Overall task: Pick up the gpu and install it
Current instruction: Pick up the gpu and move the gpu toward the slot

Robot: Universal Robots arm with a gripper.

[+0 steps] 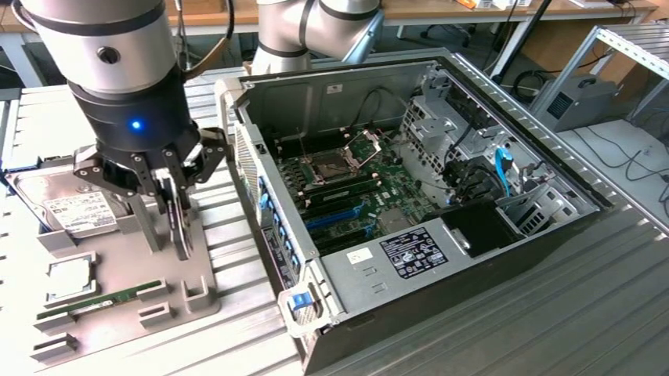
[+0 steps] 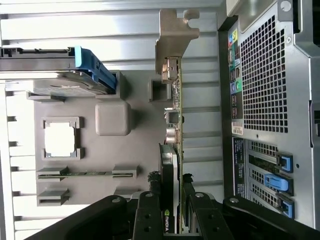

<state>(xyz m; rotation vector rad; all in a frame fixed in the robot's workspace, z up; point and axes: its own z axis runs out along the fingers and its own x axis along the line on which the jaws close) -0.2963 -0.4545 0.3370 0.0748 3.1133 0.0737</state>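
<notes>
Tool (image 1: 174, 213) clamped narrow on gpu (image 2: 170, 166). Card edge-on, face hidden, far end behind arm. Upper left of exterior view, over grey holder tray (image 1: 125, 276). Ribbed metal table (image 1: 585, 313), open computer case (image 1: 418, 196) centre-right, room visible behind.

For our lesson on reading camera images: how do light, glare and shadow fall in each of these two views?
Exterior view: soft room light; the computer case is darker inside, and a blue lamp glows on the arm. Wrist view: the slatted table and the processor chip glare nearly white; the gpu is lit along its edge, its cooler dark between the black jaws.
</notes>
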